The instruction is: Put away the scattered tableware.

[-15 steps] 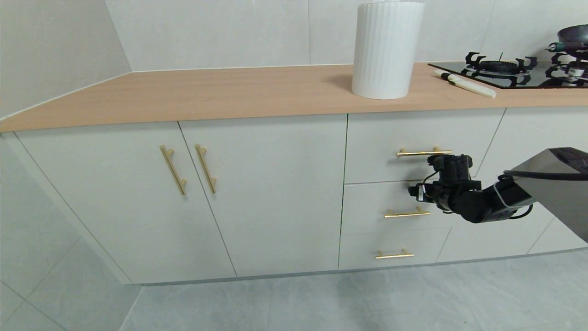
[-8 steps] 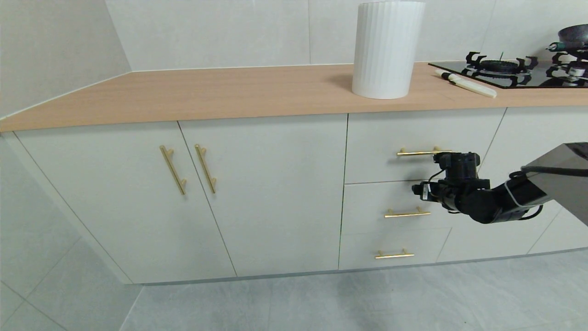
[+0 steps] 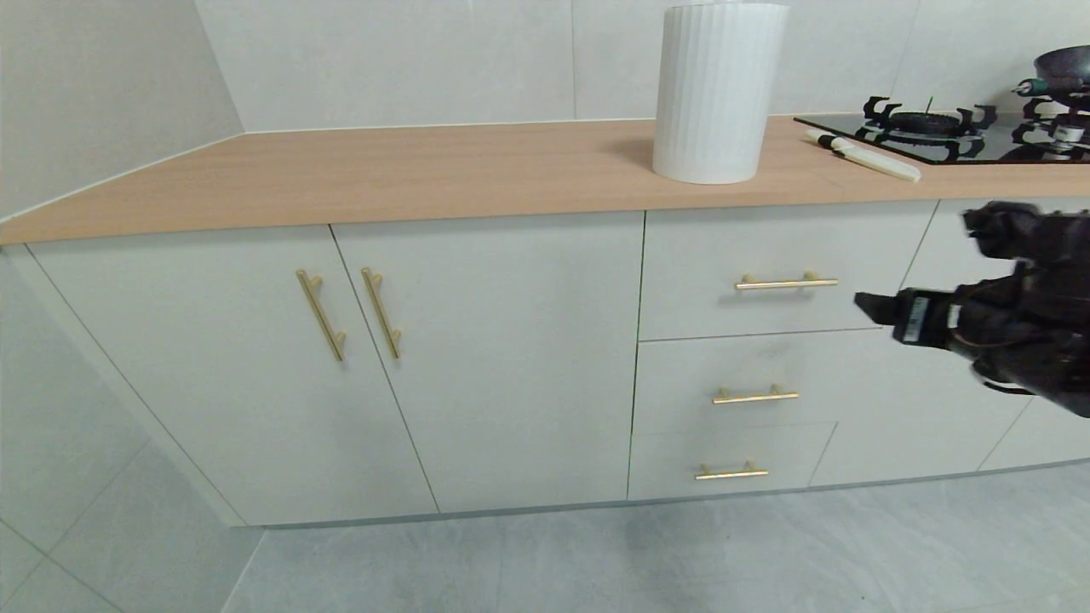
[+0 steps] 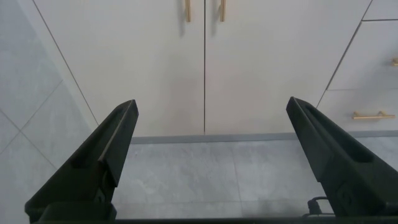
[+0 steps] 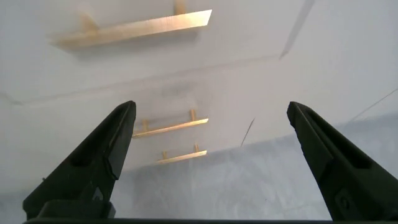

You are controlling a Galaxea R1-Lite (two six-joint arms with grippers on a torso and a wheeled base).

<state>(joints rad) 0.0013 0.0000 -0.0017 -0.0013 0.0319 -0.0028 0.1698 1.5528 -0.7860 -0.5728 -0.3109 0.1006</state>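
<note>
My left end effector [image 4: 211, 102] hangs low with its fingers spread wide apart, nothing between them, facing the shut double cabinet doors [image 3: 341, 366] and the floor in front of them. Above the doors runs the wooden bench [image 3: 383, 179]. On it, over the stack of drawers [image 3: 732, 366], stands a tall white ribbed container [image 3: 718, 94]; its top is cut off, so I cannot tell what it holds. All three drawers are shut. Right of the container a knife [image 3: 864, 157] lies flat on the bench along the edge of the hob [image 3: 945, 145]. A dark pan [image 3: 1063, 61] sits on a far burner, contents hidden. My right end effector [image 5: 210, 109] hangs before the drawer fronts, fingers wide apart and empty.
</note>
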